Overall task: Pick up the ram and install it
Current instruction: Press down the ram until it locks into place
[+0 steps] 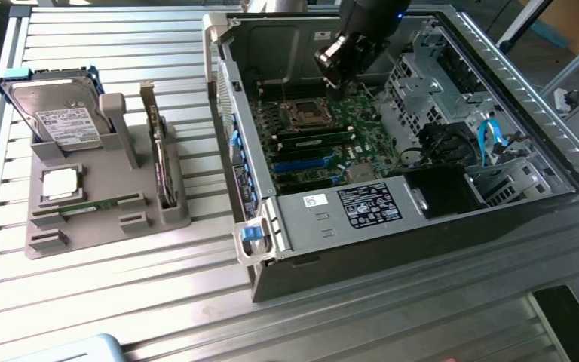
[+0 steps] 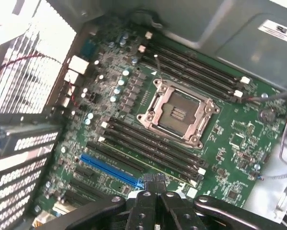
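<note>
One ram [image 1: 103, 204] in holder | pincer [image 1: 332, 69] closed, empty, well apart over motherboard [image 1: 320, 143]

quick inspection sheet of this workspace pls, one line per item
surface: slatted metal table bearing an open computer case and a grey holder
job's things: ram stands on its long edge in the holder
clutter: hard drive and upright expansion card, both in the holder
grippers: tool shut, above the motherboard inside the case
cables: blue cable in the case
surroundings: metal rails beyond the case
</note>
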Available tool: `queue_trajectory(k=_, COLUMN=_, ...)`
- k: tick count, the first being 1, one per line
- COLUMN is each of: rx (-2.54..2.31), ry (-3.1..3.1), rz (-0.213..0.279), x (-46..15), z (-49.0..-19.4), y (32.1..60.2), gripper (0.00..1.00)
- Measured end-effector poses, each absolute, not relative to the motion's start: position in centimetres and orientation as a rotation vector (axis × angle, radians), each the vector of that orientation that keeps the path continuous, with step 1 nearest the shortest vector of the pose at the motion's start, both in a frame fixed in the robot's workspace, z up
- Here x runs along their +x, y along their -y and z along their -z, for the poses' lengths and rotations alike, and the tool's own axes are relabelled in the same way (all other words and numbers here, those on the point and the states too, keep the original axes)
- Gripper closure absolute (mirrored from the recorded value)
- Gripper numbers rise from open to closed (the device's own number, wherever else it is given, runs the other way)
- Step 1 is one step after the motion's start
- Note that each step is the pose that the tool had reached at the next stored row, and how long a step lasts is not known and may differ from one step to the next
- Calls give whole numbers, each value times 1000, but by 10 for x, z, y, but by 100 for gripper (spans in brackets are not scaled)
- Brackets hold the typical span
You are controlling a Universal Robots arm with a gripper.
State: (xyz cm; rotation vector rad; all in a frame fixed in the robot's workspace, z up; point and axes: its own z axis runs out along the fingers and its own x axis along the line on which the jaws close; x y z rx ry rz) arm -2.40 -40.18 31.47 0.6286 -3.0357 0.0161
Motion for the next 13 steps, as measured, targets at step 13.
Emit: queue_trajectory(k=13, rx=158, ry=3095, rz=-6, x=-24, z=-314, y=402, gripper=89)
